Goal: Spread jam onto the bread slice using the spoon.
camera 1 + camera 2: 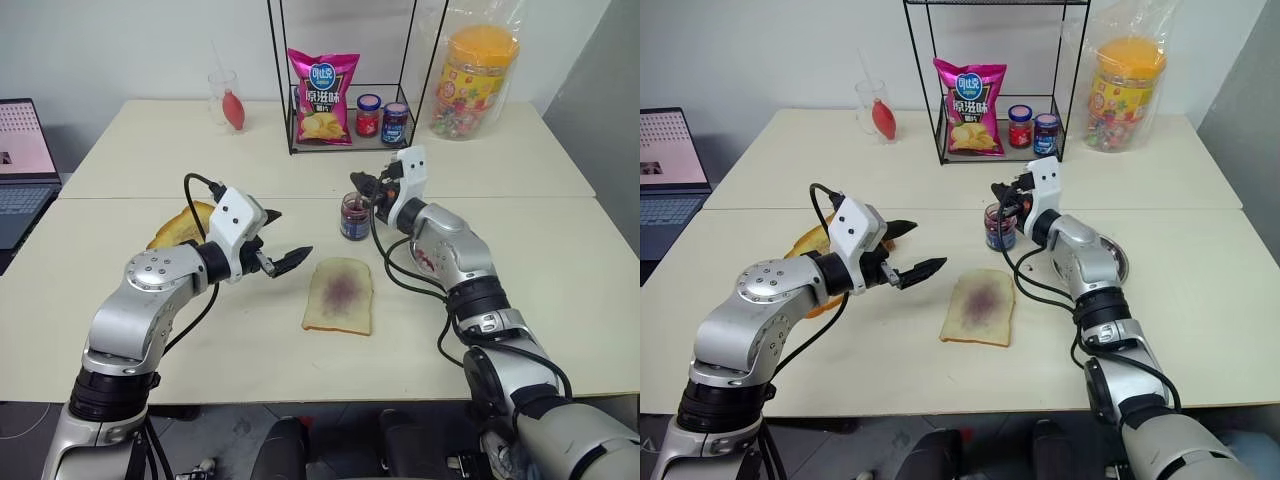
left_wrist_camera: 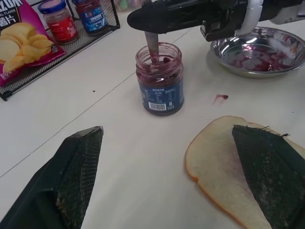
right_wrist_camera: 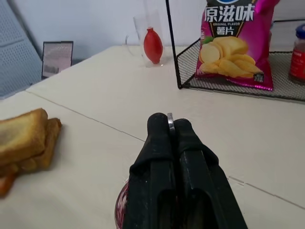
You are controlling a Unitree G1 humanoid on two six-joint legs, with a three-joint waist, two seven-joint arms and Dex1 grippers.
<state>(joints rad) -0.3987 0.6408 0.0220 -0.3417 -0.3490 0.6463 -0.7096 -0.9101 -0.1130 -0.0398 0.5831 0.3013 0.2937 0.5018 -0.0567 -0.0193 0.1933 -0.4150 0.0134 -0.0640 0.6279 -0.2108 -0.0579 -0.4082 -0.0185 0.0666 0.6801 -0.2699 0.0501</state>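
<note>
Near the middle of the table point(image 1: 560, 250), the right gripper point(image 2: 143, 19) is clamped on the spoon point(image 2: 152, 47), dipped into the jam point(image 2: 159, 78), the bread slice point(image 1: 340, 295) just nearer the front edge, while the left gripper point(image 1: 283, 240) hovers with fingers apart.

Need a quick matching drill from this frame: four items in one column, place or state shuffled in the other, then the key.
Column one:
1. spoon
2. bread slice
3. left gripper
4. steel dish

Column two:
A. open, hovering above the table beside the bread
B. empty apart from purple smears, beside the jam jar
C. flat on the table, purple smear in its centre
D. pinched in the shut right gripper, tip down in the jam jar

Pairs: 1-D, 2-C, 3-A, 4-B
</note>
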